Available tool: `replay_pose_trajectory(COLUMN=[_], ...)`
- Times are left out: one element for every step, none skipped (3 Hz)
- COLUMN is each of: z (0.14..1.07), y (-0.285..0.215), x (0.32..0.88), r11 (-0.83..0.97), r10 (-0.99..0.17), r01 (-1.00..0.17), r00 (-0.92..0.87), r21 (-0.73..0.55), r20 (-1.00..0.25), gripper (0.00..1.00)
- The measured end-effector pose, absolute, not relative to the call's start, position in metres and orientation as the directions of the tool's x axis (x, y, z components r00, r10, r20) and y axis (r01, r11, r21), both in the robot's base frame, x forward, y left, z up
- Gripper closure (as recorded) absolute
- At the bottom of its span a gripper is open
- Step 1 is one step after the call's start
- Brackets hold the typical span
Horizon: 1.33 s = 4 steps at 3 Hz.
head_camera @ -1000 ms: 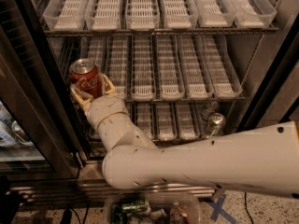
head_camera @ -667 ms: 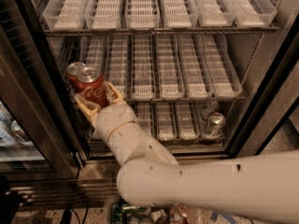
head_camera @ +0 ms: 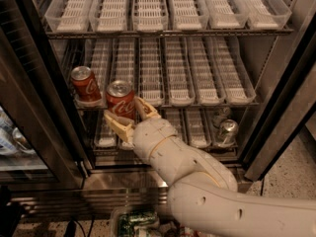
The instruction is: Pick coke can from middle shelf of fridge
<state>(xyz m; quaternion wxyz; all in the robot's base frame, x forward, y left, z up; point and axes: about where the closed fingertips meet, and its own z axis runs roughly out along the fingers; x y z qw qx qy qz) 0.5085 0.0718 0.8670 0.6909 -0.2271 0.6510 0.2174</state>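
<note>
The gripper [head_camera: 126, 111] is clenched around the coke can [head_camera: 121, 98], right at the front edge of the middle shelf [head_camera: 212, 104]. A second red can [head_camera: 86, 84] crowds in just beside it on the left. A silver can [head_camera: 228, 131] sits lower right, well apart. Open room lies rightward; the fridge [head_camera: 123, 184] door frame hems the left.

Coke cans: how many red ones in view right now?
2. One coke can sits in the gripper at the middle shelf front; the other coke can stands left of it on that shelf. The arm may hide more.
</note>
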Motion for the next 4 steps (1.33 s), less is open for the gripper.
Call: replay_pose_trajectory(z=[0.868,0.872,0.875,0.875], y=[0.063,0.053,0.054,0.054], x=[0.497,0.492,0.491,0.491], r11=[0.762,0.73,0.71,0.71], r10=[0.095,0.227,0.279,0.279], r01=[-0.646,-0.663,-0.665,-0.665], r00=[0.056,0.004,-0.036,-0.036], r21=[0.036,0.167,0.231,0.231], r20=[-0.994,-0.974,-0.96,-0.96], gripper=[1.0,1.0,1.0,1.0])
